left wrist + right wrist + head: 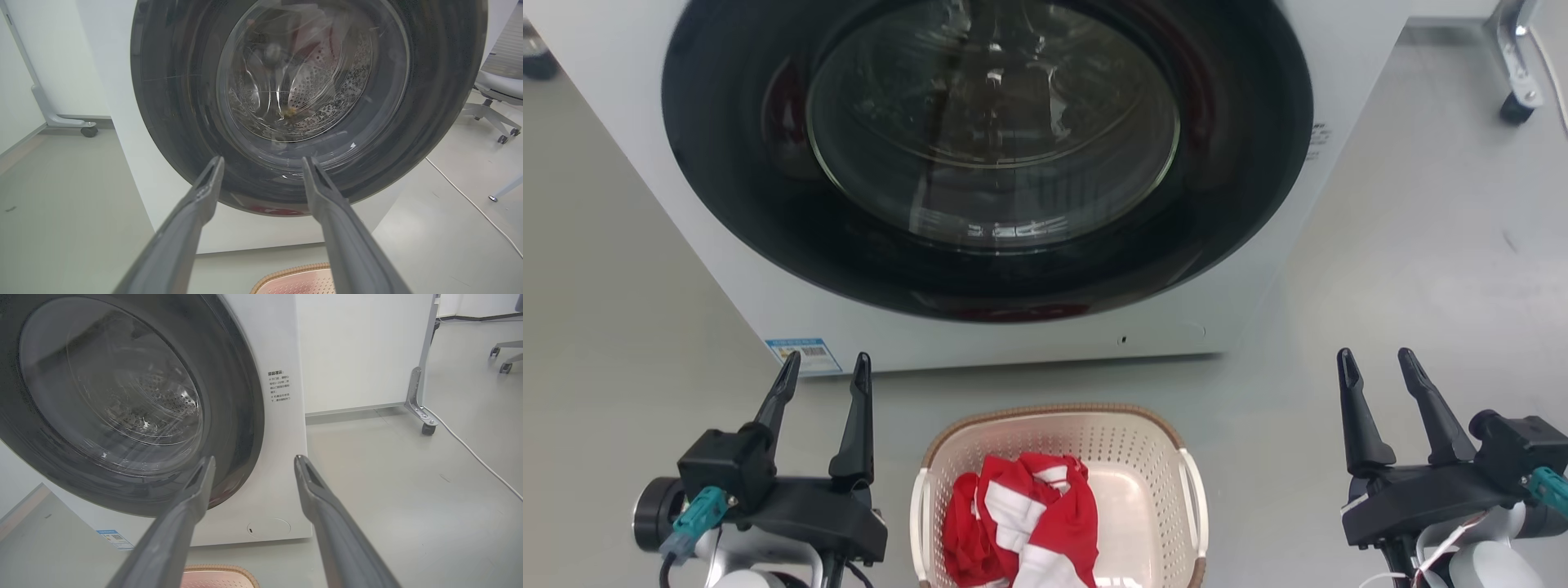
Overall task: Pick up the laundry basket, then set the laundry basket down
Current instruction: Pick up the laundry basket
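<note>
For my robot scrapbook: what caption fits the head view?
Left gripper and right gripper, both open, flank the laundry basket before the washer.

your laundry basket [1147, 457] sits on the floor [621, 384] before the washer [980, 163], clothes [1021, 523] inside, left gripper [827, 359] and right gripper [1376, 355] flanking it.

The cream plastic laundry basket [1145, 447] has walls dotted with rows of small holes, a brown woven-look rim and white side handles. The crumpled cloth [1023, 516] in it is bright red with broad white stripes. The box-shaped white washer [1250, 302] has a round door ringed in glossy black around clear glass, and a small blue-and-white label [805, 354]. The smooth floor [1437, 261] is pale grey. The left gripper [827, 359] and right gripper [1377, 356] are matte black.
</note>
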Controlling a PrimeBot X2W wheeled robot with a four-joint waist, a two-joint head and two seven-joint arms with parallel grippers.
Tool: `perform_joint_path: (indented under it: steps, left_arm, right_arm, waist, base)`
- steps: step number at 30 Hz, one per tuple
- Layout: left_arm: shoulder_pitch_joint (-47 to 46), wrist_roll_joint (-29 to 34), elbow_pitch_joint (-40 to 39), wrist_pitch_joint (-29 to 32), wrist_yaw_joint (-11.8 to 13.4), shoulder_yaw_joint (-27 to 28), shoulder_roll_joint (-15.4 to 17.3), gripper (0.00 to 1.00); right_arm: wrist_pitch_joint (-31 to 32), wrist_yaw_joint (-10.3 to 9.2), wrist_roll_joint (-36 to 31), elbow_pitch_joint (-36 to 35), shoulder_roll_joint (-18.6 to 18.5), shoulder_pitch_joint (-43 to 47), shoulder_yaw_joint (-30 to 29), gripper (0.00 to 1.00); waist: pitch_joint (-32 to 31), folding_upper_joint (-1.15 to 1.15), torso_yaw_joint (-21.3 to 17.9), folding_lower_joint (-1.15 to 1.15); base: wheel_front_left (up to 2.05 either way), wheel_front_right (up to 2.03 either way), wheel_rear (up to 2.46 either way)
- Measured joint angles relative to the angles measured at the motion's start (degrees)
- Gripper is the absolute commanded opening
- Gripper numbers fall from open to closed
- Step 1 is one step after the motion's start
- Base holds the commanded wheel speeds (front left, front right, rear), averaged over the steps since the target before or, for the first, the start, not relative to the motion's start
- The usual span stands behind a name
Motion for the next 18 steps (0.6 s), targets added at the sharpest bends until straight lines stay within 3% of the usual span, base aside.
perform_joint_path:
  steps: [9,18]
  left_arm:
    - [-4.3,0.4,2.7,1.5,-0.1,-0.5,-0.7,1.00]
    - [-10.5,-1.1,7.4,3.2,-1.9,-0.9,-1.3,1.00]
  right_arm:
    - [2.2,-0.01,-0.2,1.1,-0.3,-3.2,0.9,1.00]
    - [4.6,0.03,-0.5,3.7,-0.2,-8.2,2.3,1.00]
  waist:
    - [7.2,0.00,0.4,0.01]
    - [14.7,0.01,1.0,0.01]
  base:
    - [0.00,0.00,0.00]
    - [0.00,0.00,0.00]
